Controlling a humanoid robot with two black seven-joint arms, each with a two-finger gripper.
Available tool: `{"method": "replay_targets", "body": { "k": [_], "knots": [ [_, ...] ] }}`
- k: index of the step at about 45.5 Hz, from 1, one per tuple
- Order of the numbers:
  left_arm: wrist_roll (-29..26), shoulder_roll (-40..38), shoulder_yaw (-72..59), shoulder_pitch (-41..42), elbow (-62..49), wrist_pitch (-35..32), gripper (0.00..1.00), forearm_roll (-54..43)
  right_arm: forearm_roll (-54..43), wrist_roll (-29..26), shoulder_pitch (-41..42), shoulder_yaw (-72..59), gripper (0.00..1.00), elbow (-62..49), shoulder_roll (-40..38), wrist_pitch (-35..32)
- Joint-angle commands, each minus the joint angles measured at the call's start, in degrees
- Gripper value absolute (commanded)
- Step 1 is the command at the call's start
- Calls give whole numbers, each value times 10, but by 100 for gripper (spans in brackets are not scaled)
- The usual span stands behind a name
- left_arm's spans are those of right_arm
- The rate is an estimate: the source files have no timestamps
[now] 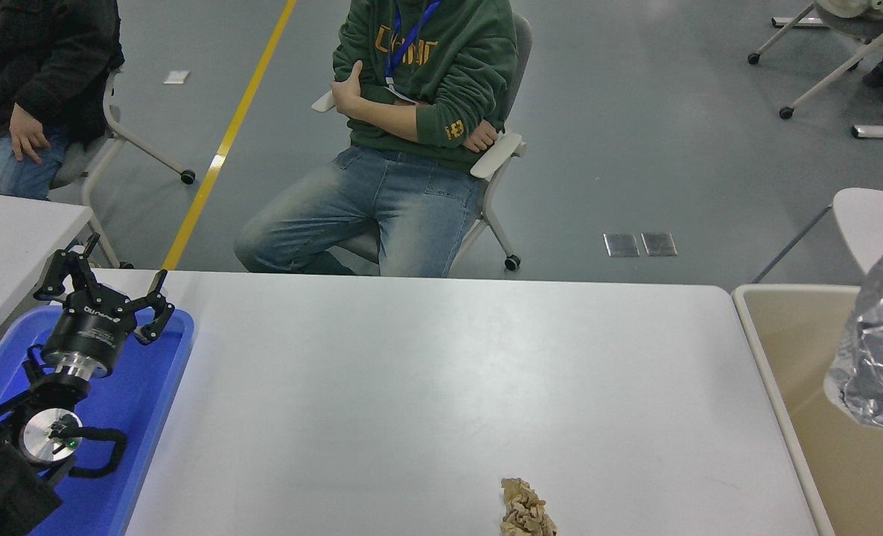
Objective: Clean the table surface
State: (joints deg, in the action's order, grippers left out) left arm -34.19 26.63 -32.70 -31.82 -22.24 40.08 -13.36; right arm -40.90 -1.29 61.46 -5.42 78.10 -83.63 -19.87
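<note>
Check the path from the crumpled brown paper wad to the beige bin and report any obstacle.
Nothing visible blocks it. The crumpled brown paper wad lies at the near edge of the table surface, with bare tabletop between it and the beige bin at the right. The left gripper is parked over the blue tray.

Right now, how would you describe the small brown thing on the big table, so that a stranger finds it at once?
Start from the table surface, the wide white-grey top that fills the middle of the view. Follow its near edge to a point a little right of centre: there lies a crumpled brown paper wad. It is the only loose thing on the bare top, far from the blue tray at the left and the beige bin at the right.
</note>
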Motion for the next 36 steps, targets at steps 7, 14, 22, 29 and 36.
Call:
{"method": "replay_targets", "body": {
  "k": [7,14,22,29,36],
  "knots": [
    [0,0,0,0,0,0,100,0,61,-3,-94,-2,0,-240,195,134],
    [-1,0,0,0,0,0,100,0,84,-2,-114,-21,0,-311,246,166],
    [0,0,0,0,0,0,100,0,100,-3,-149,-25,0,-394,326,214],
    [-1,0,0,0,0,0,100,0,151,-2,-187,-26,0,-474,397,249],
    [0,0,0,0,0,0,100,0,168,-2,-209,-23,0,-540,463,279]
  ]
}}
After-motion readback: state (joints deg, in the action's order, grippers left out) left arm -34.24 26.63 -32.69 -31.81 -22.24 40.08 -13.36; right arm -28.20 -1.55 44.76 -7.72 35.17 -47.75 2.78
